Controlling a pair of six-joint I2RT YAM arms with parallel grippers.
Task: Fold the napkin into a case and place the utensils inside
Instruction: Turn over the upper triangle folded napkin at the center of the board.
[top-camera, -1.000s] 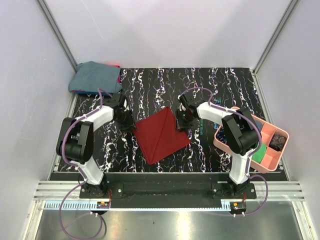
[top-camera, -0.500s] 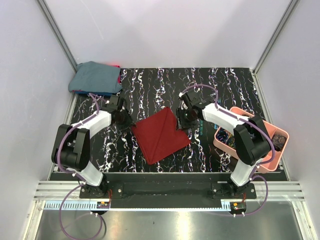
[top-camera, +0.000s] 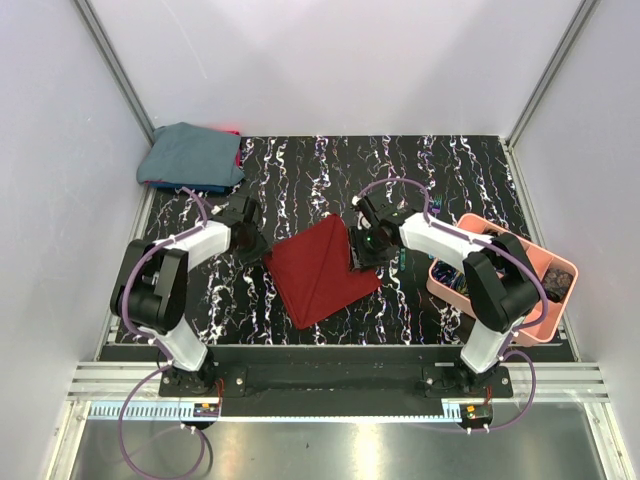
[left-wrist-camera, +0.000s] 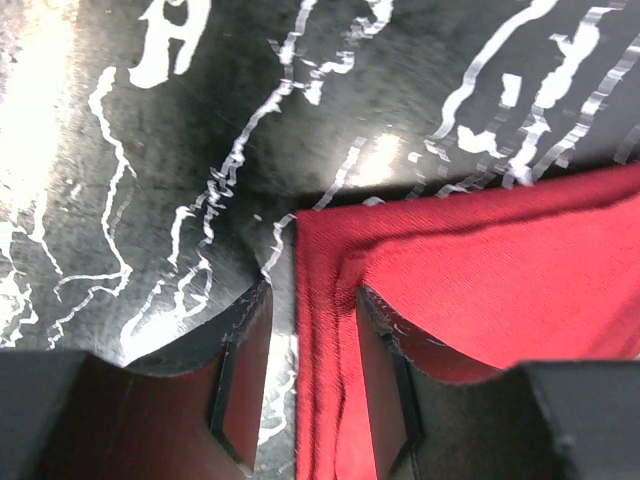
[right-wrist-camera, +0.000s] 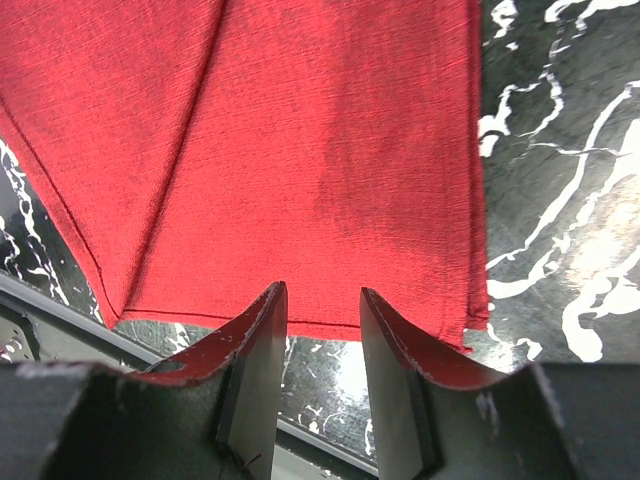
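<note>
Limp dark red square cloth napkin (top-camera: 320, 275) (grab corners): left gripper (left-wrist-camera: 310, 300) at 9 o'clock, right gripper (right-wrist-camera: 322, 300) at 3, both hovering half-open, empty

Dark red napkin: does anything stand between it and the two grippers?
Nothing visible does. A corner of the dark red square cloth napkin lies between the open jaws of the left gripper; the right gripper hangs at another edge.

A black, white-veined counter (top-camera: 300, 160) carries a blue-grey cloth bundle (top-camera: 190, 155) at its far left corner. A pink tray (top-camera: 545, 262) sits at the counter's right edge, with a dark lump (top-camera: 558, 283) inside.
</note>
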